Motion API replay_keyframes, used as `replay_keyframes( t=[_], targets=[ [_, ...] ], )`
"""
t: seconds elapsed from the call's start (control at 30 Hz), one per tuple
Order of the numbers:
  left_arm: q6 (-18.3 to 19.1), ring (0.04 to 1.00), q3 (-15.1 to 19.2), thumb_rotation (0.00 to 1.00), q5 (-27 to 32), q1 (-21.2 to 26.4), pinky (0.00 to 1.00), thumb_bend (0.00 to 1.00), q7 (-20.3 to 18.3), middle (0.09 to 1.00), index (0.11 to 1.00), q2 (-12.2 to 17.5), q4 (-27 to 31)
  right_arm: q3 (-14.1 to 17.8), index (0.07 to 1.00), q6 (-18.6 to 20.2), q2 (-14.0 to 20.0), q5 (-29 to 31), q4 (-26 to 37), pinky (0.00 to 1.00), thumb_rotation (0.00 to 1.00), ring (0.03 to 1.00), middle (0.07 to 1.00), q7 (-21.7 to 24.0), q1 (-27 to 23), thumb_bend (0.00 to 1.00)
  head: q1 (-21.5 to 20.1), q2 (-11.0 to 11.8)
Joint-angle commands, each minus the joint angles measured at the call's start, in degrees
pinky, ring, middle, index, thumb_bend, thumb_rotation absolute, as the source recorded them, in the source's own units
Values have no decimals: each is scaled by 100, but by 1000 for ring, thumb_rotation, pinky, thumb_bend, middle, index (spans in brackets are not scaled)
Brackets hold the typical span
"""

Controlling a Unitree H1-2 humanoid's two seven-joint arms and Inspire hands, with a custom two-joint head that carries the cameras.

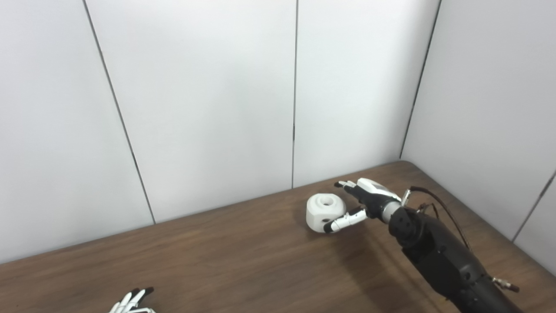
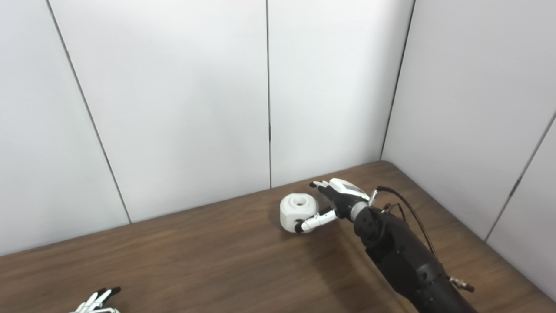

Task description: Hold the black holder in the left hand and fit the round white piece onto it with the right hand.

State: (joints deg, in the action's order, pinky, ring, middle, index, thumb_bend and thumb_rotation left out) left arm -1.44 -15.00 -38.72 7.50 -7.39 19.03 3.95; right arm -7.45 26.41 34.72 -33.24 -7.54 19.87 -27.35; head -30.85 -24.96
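Here, right robot hand (image 1: 362, 202) spread beside round white piece (image 1: 325, 212), no legible writing.

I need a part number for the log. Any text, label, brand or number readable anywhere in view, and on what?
None can be read.
Round white piece: plain, no markings visible.
Right hand: a grey panel on its back, no legible text.
Left hand: only fingertips in view, no text.
Table and wall panels: no writing.

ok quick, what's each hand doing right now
Left hand: open, holding nothing, at the bottom edge.
Right hand: open around the round white piece, not gripping yet.
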Motion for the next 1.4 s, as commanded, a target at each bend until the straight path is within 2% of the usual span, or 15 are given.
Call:
replay_keyframes(
  t=[0.0,0.3,0.43,0.57,0.63,0.7,0.73,0.77,0.8,0.9,1.13,1.37],
  targets=[
    [-84,1000,-29,45,-73,-12,1000,512,-20,953,481,116,89,41,944,-117,219,-110,170,860,525,1000,1000,-183,-327,1000,-7,0],
    [-80,1000,-21,45,-42,-31,1000,512,-9,952,482,102,82,82,923,-254,182,-65,134,828,515,1000,1000,-330,-279,1000,42,-16],
    [-88,1000,-25,46,-58,-32,1000,513,-5,953,481,113,75,102,913,-463,133,-1,58,830,517,1000,1000,-491,-239,1000,51,-20],
    [-73,1000,-18,46,-49,-61,1000,513,-2,955,481,100,100,151,884,-660,44,55,20,822,482,995,994,-787,-175,974,102,-39],
    [-64,1000,-8,45,-48,-80,1000,513,8,953,481,94,119,227,827,-909,-64,65,-80,807,425,969,959,-1173,-126,946,119,-44],
    [-46,1000,-1,45,-48,-92,1000,512,4,954,482,91,134,277,696,-1105,-148,30,-179,802,345,946,916,-1521,-89,885,125,-47],
    [-39,1000,9,45,-39,-99,1000,512,3,954,482,93,137,345,671,-1278,-253,4,-271,801,329,943,909,-1871,-57,872,128,-44],
    [-33,1000,20,45,-26,-104,1000,512,1,954,482,96,142,401,577,-1409,-352,-20,-348,813,235,933,881,-2183,-28,699,128,-44],
    [-29,1000,29,45,-18,-108,1000,512,0,953,482,98,144,435,518,-1503,-418,-32,-406,845,174,935,863,-2401,-10,591,128,-44],
    [-27,1000,54,45,-7,-113,1000,513,3,953,481,109,151,460,482,-1626,-517,-92,-496,904,139,956,862,-2750,21,523,115,-53],
    [-56,1000,102,44,31,-128,1000,512,39,956,481,117,135,507,479,-1582,-529,-65,-342,946,136,970,878,-2755,96,513,108,-48],
    [-61,1000,133,44,55,-132,1000,513,40,960,482,116,134,572,479,-1507,-482,-71,-172,915,137,963,876,-2656,142,514,97,-38]
  ],
)
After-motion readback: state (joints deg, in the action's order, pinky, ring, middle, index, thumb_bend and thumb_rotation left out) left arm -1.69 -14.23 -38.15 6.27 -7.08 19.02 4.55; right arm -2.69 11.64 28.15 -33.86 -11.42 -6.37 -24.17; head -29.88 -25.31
